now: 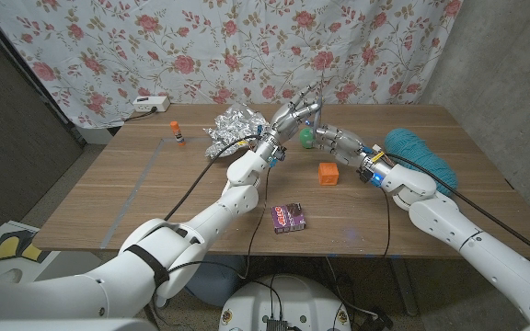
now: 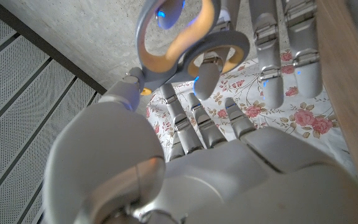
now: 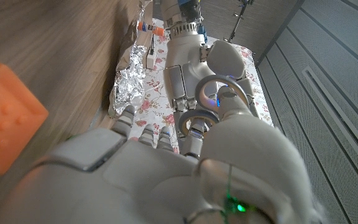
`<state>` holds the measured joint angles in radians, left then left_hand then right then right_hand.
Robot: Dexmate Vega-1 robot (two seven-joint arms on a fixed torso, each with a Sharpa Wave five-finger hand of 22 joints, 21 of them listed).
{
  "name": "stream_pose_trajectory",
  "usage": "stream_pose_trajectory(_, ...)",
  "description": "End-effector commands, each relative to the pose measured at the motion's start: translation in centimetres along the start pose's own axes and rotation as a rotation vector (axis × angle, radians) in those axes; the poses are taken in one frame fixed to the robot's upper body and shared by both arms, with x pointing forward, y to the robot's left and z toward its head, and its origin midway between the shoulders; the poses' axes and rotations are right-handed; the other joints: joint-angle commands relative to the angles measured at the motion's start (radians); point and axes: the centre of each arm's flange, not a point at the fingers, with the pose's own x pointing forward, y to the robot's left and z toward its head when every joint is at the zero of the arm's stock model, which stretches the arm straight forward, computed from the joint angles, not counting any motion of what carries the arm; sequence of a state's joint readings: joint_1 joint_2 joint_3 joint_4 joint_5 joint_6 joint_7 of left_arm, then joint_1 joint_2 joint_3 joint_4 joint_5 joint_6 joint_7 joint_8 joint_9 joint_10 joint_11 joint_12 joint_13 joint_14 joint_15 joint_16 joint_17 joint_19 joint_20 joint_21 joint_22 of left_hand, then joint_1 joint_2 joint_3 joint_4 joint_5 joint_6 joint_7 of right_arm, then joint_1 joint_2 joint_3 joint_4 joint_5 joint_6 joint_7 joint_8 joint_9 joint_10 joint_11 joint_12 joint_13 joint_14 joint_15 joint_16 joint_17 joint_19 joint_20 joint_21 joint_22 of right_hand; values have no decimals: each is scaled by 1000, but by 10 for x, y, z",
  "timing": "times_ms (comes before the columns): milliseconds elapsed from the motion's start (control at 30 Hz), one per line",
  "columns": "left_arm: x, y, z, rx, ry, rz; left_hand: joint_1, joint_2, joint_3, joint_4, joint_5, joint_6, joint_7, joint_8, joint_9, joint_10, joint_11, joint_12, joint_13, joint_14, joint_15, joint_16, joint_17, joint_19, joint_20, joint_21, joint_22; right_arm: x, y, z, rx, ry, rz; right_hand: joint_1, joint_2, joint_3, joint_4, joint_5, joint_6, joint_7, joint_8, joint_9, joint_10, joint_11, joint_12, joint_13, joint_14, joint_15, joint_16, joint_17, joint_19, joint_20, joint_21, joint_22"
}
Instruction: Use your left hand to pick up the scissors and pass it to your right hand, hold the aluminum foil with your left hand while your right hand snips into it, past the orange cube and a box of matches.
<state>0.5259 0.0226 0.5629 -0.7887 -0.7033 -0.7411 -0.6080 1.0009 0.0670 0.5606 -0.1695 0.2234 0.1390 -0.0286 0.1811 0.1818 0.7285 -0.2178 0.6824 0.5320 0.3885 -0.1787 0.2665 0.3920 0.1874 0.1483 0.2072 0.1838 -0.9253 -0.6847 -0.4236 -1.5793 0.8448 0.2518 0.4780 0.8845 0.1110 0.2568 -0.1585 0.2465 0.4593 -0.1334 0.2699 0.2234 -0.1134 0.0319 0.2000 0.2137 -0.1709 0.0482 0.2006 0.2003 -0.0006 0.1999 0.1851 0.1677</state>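
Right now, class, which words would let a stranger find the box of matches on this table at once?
Start at the wooden table and look toward its near edge, between the two arms. The box of matches lies there, nearer than the orange cube. It alone is flat, dark and purple.

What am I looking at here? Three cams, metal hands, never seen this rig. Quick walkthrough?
It is a two-armed robot at a wooden table. The wide picture comes from its head; the other two come from cameras on each wrist, looking along that hand's palm.

The left hand holds up scissors by the blades, and the right hand meets it there, apparently mid-handover.

On the table: crumpled aluminum foil, an orange cube, a box of matches, something green, teal yarn and a glue stick.
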Motion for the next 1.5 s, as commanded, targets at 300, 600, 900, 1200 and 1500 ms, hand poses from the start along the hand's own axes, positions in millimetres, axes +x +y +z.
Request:
stream_pose_trajectory(300, -11, -15, -14, -47, 7, 24, 11, 15, -4, 0, 5, 0, -5, 3, 2, 3, -6, 4, 93, -9, -4, -1, 9, -3, 4, 3, 5, 2, 8, -3, -9, 9, 20, -7, -19, -9, 6, -14, 8, 14, -5, 0, -1, 12, 5, 0, -62, 6, 7, 1, 0, 9, 0, 0)
stream_pose_trajectory(600, -9, -17, -11, -43, -5, 25, 10, 15, -7, 1, 6, -2, -6, 3, 2, 4, -6, 6, 94, -9, -3, -2, 10, -2, 4, 4, 5, -1, 10, -6, -9, 14, 22, -11, -23, -13, 9, -22, 5, 27, -9, 0, -1, 24, 5, -2, -62, 11, 7, 1, -2, 10, -1, 0)
stream_pose_trajectory(900, -10, -21, -13, -37, 2, 24, 10, 15, -9, 2, 6, -1, -6, 3, 2, 3, -6, 5, 94, -9, -3, -2, 10, -2, 3, 4, 5, -2, 11, -3, -24, 18, 15, -11, -25, -13, 8, -27, 7, 41, -11, 1, 0, 29, 6, -4, -61, 14, 7, 1, -3, 9, -1, 0)
stream_pose_trajectory(1200, -12, -25, -16, -32, 18, 18, 14, 16, -9, 0, 7, -1, -6, 3, 2, 4, -6, 7, 94, -9, -4, -2, 11, -3, 4, 5, 5, -3, 12, 0, -30, 16, 24, -11, -27, -14, 8, -32, -2, 59, -17, 3, 0, 42, 6, -6, -60, 22, 8, 1, -4, 10, -1, 0)
stream_pose_trajectory(1500, -13, -32, -21, -47, 28, 13, 15, 16, -11, -1, 7, -1, -6, 3, 2, 2, -6, 7, 94, -8, -6, -2, 11, -3, 3, 5, 5, -4, 11, 2, -22, 10, 22, -23, -33, -21, 13, -39, -4, 73, -20, 5, 4, 56, 8, -7, -59, 30, 8, 2, -7, 11, -2, 0)
